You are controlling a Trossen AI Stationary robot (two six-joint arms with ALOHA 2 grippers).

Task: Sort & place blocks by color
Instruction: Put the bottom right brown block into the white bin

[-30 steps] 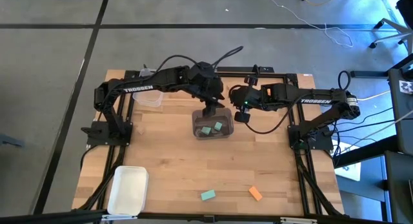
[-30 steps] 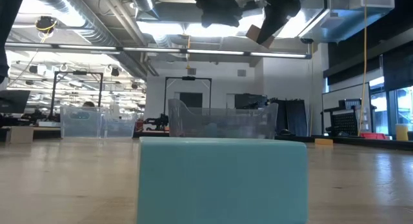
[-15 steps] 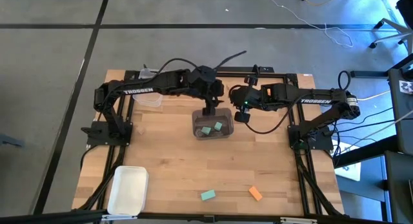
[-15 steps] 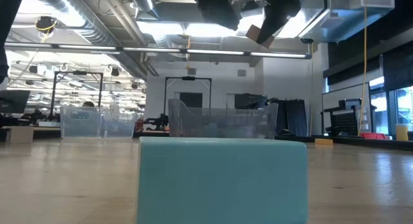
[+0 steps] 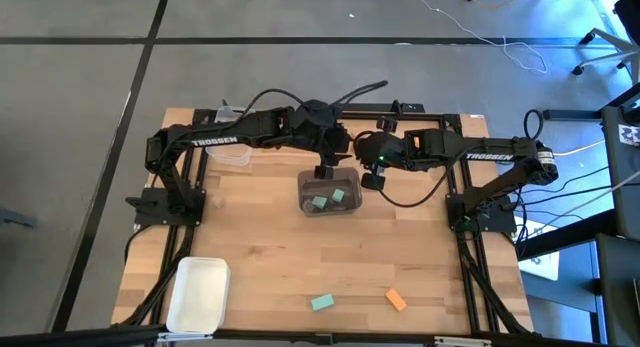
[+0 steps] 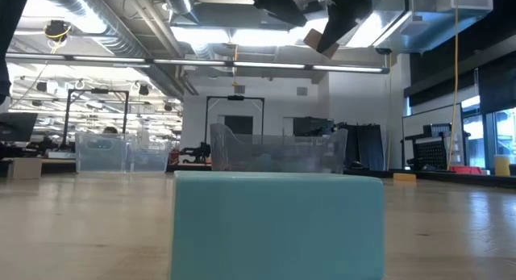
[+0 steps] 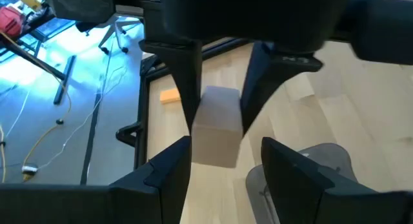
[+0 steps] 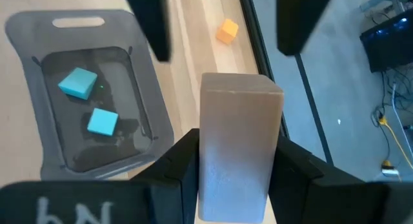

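My right gripper (image 8: 240, 161) is shut on a tan wood-coloured block (image 8: 240, 114), high above the table beside the clear bin (image 5: 305, 190). My left gripper (image 7: 226, 161) is open and faces it. Its fingers (image 8: 145, 24) stand on either side of the block's free end, with a gap on at least one side. In the low view the tan block (image 6: 316, 39) shows near the top among the dark grippers. Two teal blocks (image 5: 320, 201) (image 5: 338, 196) lie in the clear bin. A teal block (image 5: 321, 303) and an orange block (image 5: 396, 299) lie flat near the table's near edge. My right gripper pinches the tan block between its two fingers (image 8: 181, 166), on the long side faces of the end nearest the wrist (image 8: 239, 150). The block lies along the fingers and sticks out past their tips. It is lifted clear of the table and bin.
A white bin (image 5: 197, 292) sits at the near left corner, and another clear bin (image 5: 232, 152) at the far left under the left arm. In the low view the near teal block (image 6: 278, 223) fills the foreground. Bare wood lies between the clear bin and the near blocks.
My left gripper has moved a little toward the tan block held by my right gripper, closing in around its free end. In the low view the block has shifted slightly up and to the left. The right gripper stays shut on it.
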